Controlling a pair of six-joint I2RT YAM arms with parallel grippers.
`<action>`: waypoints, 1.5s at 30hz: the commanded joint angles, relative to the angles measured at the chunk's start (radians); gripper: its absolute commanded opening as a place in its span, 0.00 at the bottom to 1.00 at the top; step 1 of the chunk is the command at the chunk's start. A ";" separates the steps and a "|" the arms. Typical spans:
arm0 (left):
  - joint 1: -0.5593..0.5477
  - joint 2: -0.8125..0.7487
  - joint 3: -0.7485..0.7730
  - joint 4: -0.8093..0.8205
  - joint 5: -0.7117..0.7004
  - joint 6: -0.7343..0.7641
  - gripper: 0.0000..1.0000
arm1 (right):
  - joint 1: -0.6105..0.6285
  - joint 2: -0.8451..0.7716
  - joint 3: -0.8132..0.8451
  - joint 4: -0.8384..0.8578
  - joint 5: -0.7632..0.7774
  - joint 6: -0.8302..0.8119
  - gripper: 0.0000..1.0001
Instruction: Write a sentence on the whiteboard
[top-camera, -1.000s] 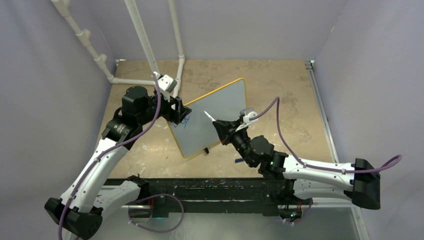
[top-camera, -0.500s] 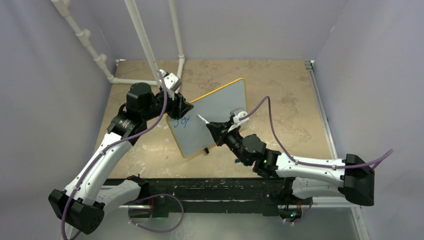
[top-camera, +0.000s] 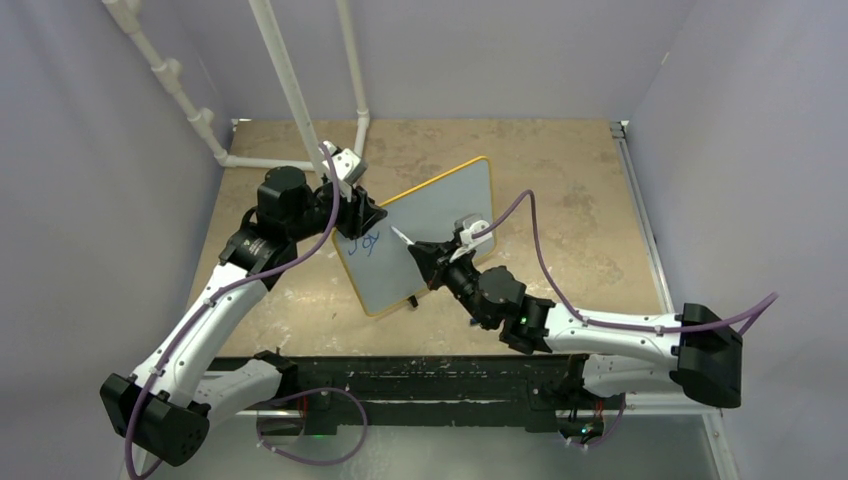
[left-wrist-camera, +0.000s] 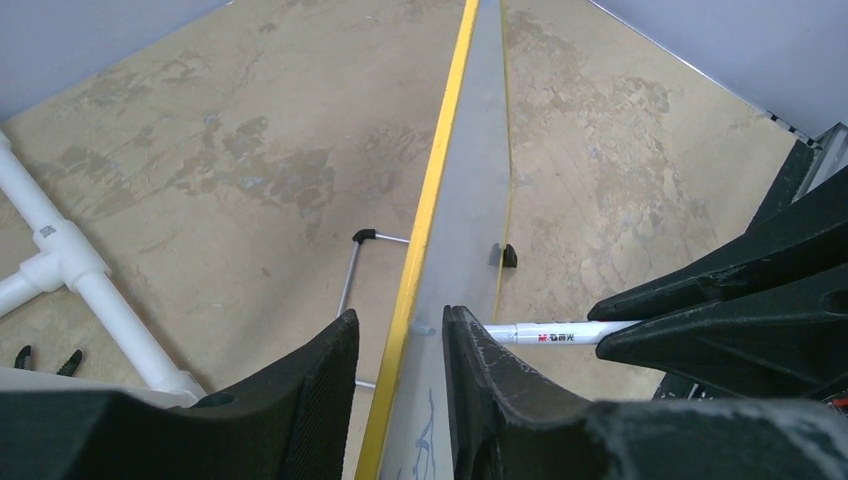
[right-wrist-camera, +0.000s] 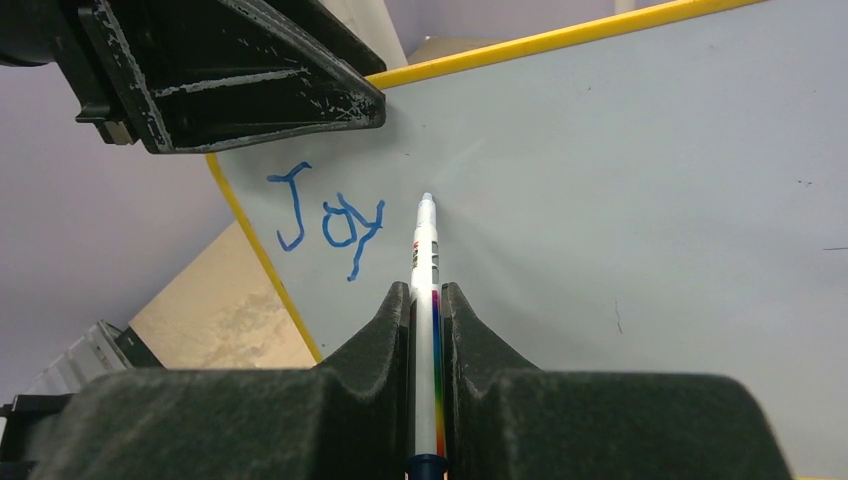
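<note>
Whiteboard (top-camera: 445, 200) rim passes through the left pincer (left-wrist-camera: 400, 322), grip unclear; right pincer (right-wrist-camera: 426, 290) clamps marker (right-wrist-camera: 425, 245) beside blue "Joy" (right-wrist-camera: 330, 220).

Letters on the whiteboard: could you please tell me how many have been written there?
3: J, o and y, side by side in blue near the whiteboard's upper left corner in the right wrist view, just left of the marker tip. None looks hidden.

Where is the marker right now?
In the right wrist view, the marker is clamped in the right tool, its tip at the whiteboard just right of the blue word Joy.
</note>
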 joint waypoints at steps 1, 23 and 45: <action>-0.001 -0.002 -0.011 0.042 0.018 0.024 0.33 | -0.003 0.006 0.046 0.039 0.024 -0.017 0.00; -0.001 0.000 -0.019 0.052 0.035 0.024 0.15 | -0.004 0.025 -0.004 -0.025 0.061 0.068 0.00; 0.000 -0.002 -0.020 0.053 0.028 0.024 0.13 | -0.001 -0.026 -0.032 -0.055 0.030 0.095 0.00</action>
